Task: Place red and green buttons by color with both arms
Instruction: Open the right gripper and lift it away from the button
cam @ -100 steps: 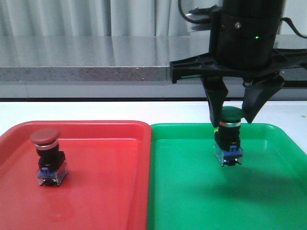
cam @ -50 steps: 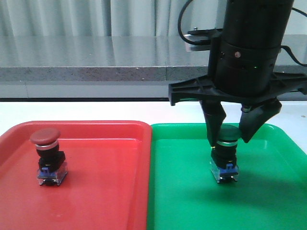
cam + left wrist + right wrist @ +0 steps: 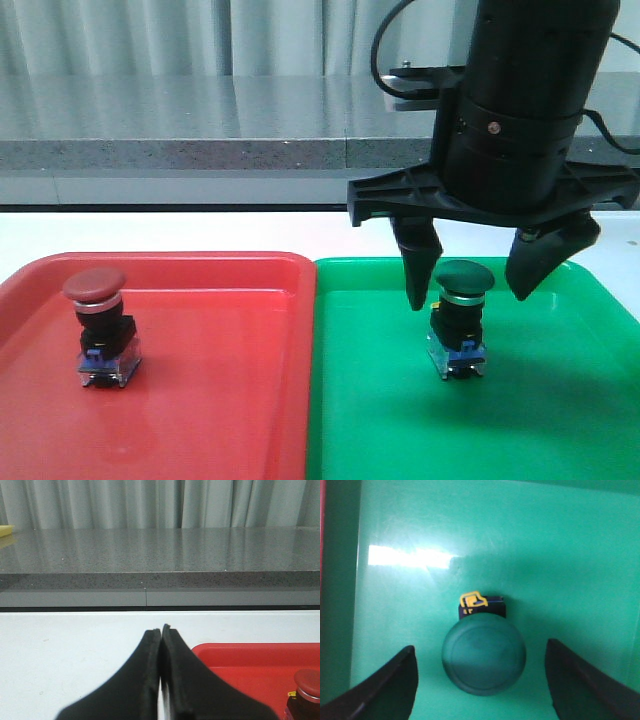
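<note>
The green button (image 3: 458, 318) stands upright on the floor of the green tray (image 3: 560, 420). My right gripper (image 3: 470, 290) hangs open right over it, one finger on each side of the cap, neither touching. The right wrist view looks down on the green cap (image 3: 484, 658) between the spread fingers (image 3: 390, 685). The red button (image 3: 100, 325) stands upright in the red tray (image 3: 220, 400) at the left. My left gripper (image 3: 161, 632) is shut and empty over the white table, beside the red tray's corner (image 3: 240, 655); the red cap (image 3: 309, 684) peeks in at the edge.
The two trays sit side by side, their rims touching at the middle. White table (image 3: 200, 232) lies behind them, then a grey stone ledge (image 3: 180, 150) and curtains.
My right gripper lowered the green button onto the green tray floor, then opened its fingers and let it go. The red button has not moved.
</note>
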{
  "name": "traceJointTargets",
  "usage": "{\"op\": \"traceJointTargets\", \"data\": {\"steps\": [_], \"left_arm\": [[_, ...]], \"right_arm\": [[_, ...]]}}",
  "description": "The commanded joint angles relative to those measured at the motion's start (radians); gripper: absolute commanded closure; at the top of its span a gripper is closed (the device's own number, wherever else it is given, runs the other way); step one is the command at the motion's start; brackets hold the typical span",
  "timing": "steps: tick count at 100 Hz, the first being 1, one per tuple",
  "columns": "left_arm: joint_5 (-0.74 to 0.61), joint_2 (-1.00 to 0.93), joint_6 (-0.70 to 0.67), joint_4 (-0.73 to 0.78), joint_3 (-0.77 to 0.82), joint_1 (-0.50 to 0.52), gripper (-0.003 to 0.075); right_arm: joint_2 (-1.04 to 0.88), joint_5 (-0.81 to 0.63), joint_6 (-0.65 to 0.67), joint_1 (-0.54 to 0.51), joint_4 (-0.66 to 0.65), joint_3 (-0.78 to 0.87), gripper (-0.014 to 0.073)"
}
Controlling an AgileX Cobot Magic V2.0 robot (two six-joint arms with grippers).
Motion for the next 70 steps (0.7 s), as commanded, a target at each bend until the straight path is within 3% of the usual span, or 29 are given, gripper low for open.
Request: {"op": "traceJointTargets", "data": {"steps": [1, 40, 62, 70], "left_arm": [[-0.073, -0.031, -0.012, -0.009, 0.013, 0.002, 0.0741], [-0.073, -0.031, -0.012, -0.009, 0.013, 0.002, 0.0741], [-0.073, -0.031, -0.012, -0.009, 0.013, 0.002, 0.0741], [-0.073, -0.031, -0.012, -0.009, 0.013, 0.002, 0.0741]], "right_arm": [[-0.067, -0.027, 0.003, 0.000, -0.009, -0.020, 0.0027], [-0.225, -0.041, -0.005, -0.044, -0.014, -0.020, 0.0027], [-0.387, -0.070, -0.097, -0.183, -0.014, -0.007, 0.0033], [-0.458, -0.098, -0.165, -0.255, -0.013, 0.028, 0.0088]]}}
